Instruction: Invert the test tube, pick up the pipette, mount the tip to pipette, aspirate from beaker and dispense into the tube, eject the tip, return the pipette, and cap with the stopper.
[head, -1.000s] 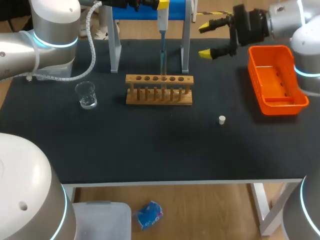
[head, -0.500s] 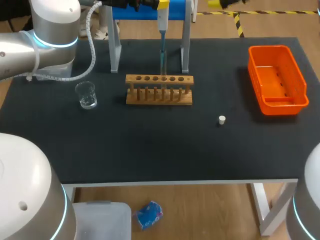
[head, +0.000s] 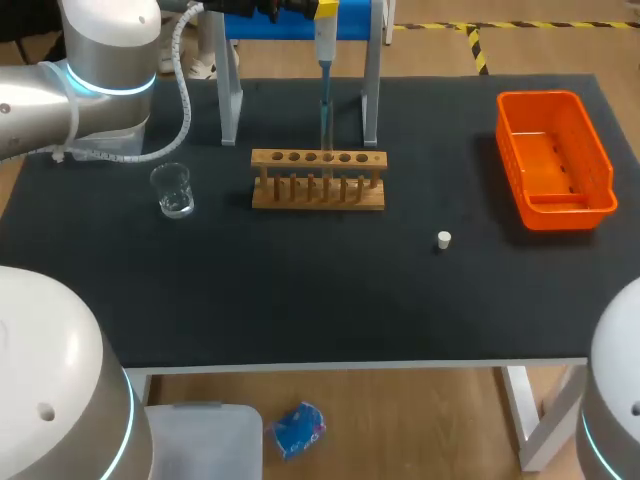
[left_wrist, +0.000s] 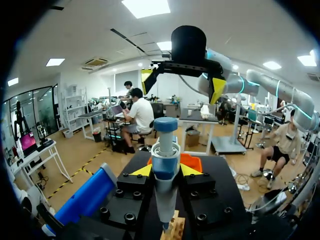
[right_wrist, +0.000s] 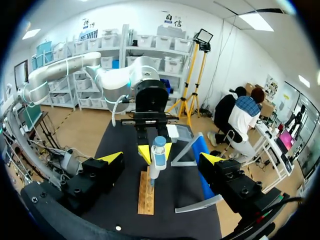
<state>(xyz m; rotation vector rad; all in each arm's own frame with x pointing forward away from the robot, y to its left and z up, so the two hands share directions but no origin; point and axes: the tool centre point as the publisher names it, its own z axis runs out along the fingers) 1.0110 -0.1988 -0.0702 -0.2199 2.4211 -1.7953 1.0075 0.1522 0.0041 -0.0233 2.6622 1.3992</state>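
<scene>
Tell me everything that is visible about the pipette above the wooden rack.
The pipette is a slim, plastic-looking tool: blue button on top, white and blue body, thin bluish tip below. It stands upright, tip down, over the middle of the wooden test tube rack; whether the tip enters a hole cannot be told. The left gripper holds its upper body, jaws pressing from two sides. Nothing else is seen touching it.

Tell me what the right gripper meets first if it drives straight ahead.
Probably the pipette, held in the left gripper above the wooden rack; depth is unclear.
</scene>
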